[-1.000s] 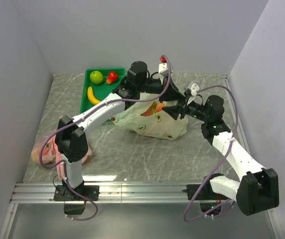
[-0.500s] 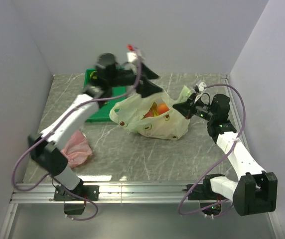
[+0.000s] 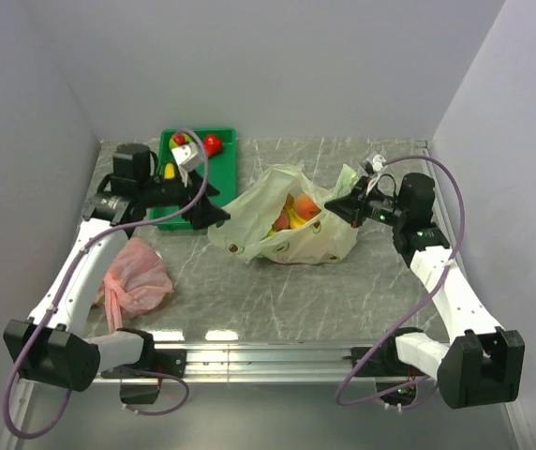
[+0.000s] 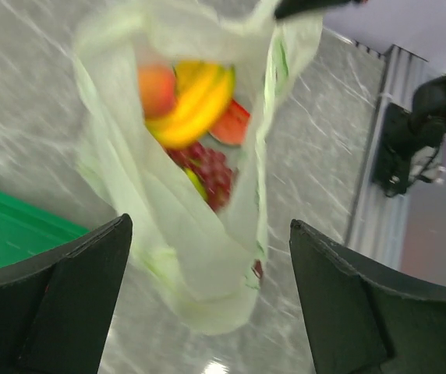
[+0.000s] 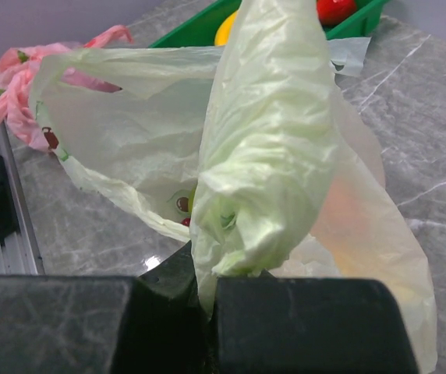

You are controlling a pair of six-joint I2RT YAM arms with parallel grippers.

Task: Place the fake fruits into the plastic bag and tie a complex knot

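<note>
Robot lab test cell. Plain pale walls (image 3: pixel 277 66) stand behind and to both sides of the left tool (image 3: pixel 214 206) and right tool (image 3: pixel 335 208). Grey marble-pattern bench (image 3: pixel 277 291) lies below them. A bare aluminium rail (image 3: pixel 268 361) runs on their near side, with both arm bases (image 3: pixel 146 364) bolted along it.

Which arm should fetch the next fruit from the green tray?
Left. The left claw is open and empty beside the green tray, where a red fruit lies. The right claw is shut on the plastic bag rim, holding its mouth up; letting go would probably let it slump.
</note>
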